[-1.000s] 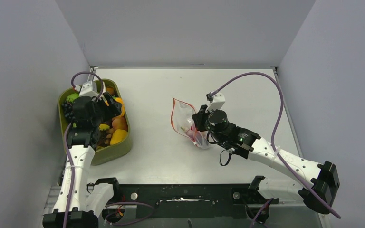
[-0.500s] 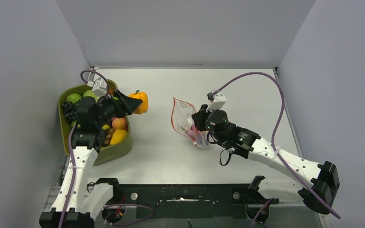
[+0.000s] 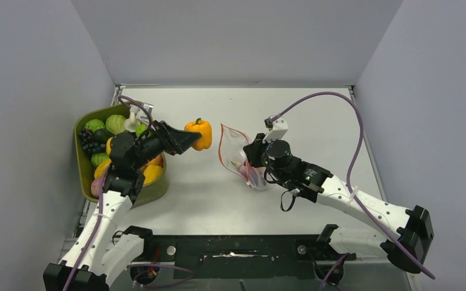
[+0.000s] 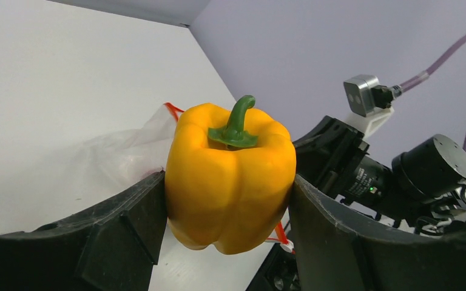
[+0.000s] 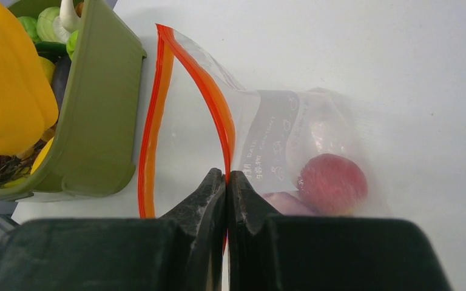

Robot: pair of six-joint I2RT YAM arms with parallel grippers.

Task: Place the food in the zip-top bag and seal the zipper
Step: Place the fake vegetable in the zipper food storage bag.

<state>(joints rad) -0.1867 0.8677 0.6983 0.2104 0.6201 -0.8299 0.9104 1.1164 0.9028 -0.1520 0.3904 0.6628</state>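
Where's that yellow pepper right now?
In the top view, the yellow pepper is held in the left gripper, left of centre, between the green tray and the open zip-top bag.

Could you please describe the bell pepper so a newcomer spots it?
Find the olive-green tray on the left. Just right of it, the left gripper holds the bell pepper in mid-air. Only it is orange-yellow and lobed with a green stem.
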